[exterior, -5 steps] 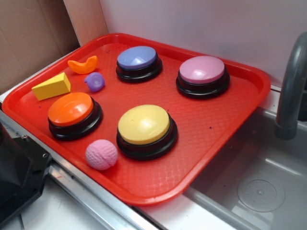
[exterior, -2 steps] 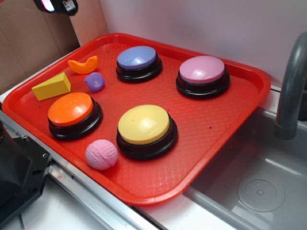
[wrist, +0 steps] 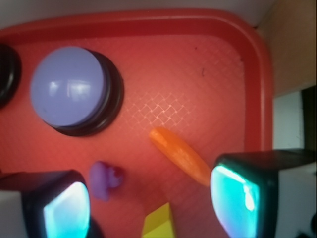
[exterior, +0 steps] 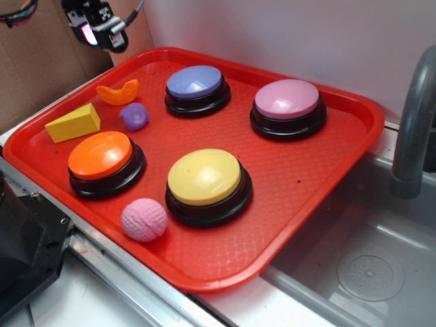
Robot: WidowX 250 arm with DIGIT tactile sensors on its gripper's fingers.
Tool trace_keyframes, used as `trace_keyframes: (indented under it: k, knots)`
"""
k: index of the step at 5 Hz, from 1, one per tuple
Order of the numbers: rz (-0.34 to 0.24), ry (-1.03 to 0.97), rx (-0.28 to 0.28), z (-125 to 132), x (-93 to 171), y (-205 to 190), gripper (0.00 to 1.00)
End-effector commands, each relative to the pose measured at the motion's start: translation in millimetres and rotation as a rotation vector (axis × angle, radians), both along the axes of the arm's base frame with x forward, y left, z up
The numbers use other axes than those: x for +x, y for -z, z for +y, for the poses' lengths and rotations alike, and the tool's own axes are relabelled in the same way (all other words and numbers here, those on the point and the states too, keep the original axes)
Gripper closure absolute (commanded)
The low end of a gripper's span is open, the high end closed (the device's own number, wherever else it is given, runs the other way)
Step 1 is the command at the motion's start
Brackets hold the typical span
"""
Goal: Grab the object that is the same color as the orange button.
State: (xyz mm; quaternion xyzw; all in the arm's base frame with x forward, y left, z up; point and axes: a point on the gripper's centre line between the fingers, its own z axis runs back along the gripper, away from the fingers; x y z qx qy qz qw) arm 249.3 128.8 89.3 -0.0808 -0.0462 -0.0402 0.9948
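The object, a small glossy orange crescent (exterior: 118,92), lies on the red tray (exterior: 313,184) near its far left corner. The wrist view shows that object (wrist: 181,156) below and just left of my right finger. The orange button (exterior: 103,158) stands at the tray's near left. My gripper (exterior: 95,30) hangs high above the tray's far left corner, well above the crescent. It is open (wrist: 151,206), with nothing between its fingers.
A yellow wedge block (exterior: 73,122) and a small purple lump (exterior: 135,116) lie close to the crescent. Blue (exterior: 195,85), pink (exterior: 287,103) and yellow (exterior: 204,180) buttons and a pink ball (exterior: 144,219) share the tray. A sink (exterior: 368,266) and faucet (exterior: 412,129) are on the right.
My gripper has come into the exterior view from the top left and moved down and right toward the tray's far left corner. Nothing on the tray has moved.
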Motion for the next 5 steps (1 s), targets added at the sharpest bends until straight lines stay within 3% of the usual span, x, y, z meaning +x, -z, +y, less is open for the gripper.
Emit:
trace_keyframes:
  k: [1, 4, 5]
  knots:
    - [0.024, -0.011, 0.038, 23, 7, 30, 0.00]
    - [0.093, 0.018, -0.002, 10, 3, 61, 0.00]
    - [0.089, 0.017, 0.023, 11, 2, 65, 0.56]
